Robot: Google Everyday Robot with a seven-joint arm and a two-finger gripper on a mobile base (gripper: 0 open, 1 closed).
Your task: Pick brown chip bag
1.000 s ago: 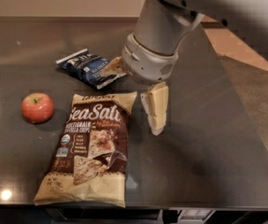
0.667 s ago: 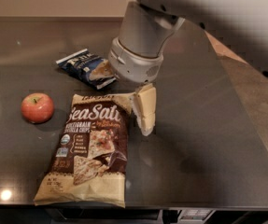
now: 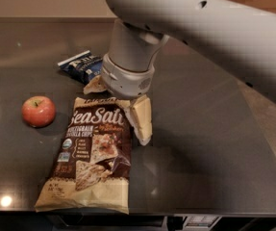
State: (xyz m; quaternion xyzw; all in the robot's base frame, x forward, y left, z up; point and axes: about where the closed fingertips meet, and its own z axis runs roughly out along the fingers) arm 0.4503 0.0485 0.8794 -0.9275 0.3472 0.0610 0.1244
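Observation:
The brown chip bag (image 3: 95,155) lies flat on the dark table (image 3: 209,143), its "Sea Salt" lettering facing up and its cream lower end at the front edge. My gripper (image 3: 118,105) hangs from the grey arm over the bag's top end. It is open: one cream finger (image 3: 142,123) stands just right of the bag's upper right corner, and the other finger (image 3: 93,85) shows behind the top edge on the left. The wrist is just above the bag's top edge. Nothing is held.
A red apple (image 3: 38,111) sits left of the bag. A smaller dark blue bag (image 3: 80,64) lies behind it, partly hidden by the wrist. The table's front edge runs just below the bag's bottom end.
The arm has moved left, from beside the bag's upper right corner to over its top end. The fingers now stand on either side of the top edge. The bag has not moved.

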